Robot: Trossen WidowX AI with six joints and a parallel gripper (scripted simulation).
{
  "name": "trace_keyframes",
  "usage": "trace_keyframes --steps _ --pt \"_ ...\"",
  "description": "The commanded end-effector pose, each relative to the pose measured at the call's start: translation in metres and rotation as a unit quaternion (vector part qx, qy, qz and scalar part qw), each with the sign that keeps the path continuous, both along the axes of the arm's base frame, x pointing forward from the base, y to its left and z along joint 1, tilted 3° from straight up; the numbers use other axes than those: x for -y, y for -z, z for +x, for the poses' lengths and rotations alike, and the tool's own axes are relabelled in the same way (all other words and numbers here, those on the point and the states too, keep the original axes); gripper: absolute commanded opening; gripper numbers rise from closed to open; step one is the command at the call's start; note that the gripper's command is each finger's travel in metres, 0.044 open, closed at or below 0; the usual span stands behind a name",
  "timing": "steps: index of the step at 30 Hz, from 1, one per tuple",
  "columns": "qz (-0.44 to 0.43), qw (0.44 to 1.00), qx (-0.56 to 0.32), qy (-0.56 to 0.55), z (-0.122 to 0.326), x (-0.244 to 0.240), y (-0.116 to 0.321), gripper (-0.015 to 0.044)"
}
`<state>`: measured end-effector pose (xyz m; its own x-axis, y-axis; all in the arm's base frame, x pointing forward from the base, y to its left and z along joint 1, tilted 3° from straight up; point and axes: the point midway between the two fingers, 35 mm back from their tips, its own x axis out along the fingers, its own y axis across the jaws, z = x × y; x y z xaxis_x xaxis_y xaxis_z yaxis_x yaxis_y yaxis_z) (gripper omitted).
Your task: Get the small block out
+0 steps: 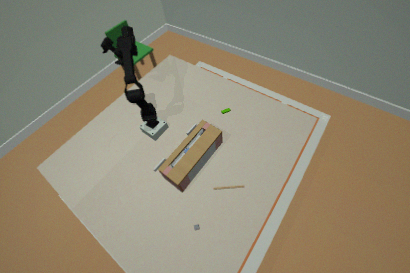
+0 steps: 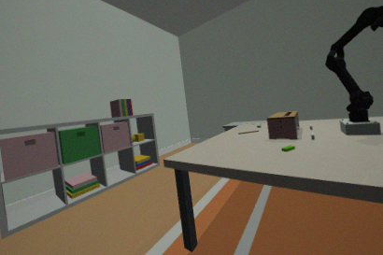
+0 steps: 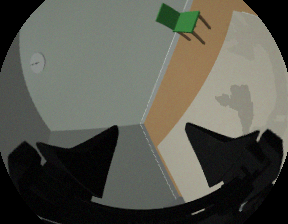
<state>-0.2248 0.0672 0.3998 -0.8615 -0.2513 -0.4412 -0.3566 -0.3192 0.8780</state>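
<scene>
Block-wise nothing's done yet: small bluish block (image 1: pixel 185 151) sits inside the long brown cardboard-coloured box (image 1: pixel 197 157), while the black gripper (image 3: pixel 152 137) hangs wide open and empty, well away from that box.

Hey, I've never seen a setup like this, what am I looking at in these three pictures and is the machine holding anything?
The black jointed thing is a robot arm bolted to a table. One picture looks down from above, one looks across the room from the side, and the round one comes from a camera on the arm's wrist. At the arm's tip is a pincer with two dark fingers; it is open, raised high and holds nothing. On the table lie a long brown box with a clear front, a thin wooden stick, a small green block and a tiny grey cube. A green chair stands by the wall.
</scene>
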Motion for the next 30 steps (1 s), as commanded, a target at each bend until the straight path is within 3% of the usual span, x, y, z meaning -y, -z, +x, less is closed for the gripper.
trace_keyframes --steps 1,8,16,22,30 --pt "0.003 1.0 0.001 0.004 0.0 -0.003 0.001 0.04" --pt "0.109 0.983 0.073 0.132 0.032 -0.1 0.041 0.04" --pt "0.193 0.926 0.213 0.246 0.129 -0.189 0.092 0.04" --pt "0.202 0.878 0.314 0.299 0.218 -0.215 0.124 0.04" --pt "0.181 0.833 0.422 0.31 0.312 -0.206 0.159 0.04"
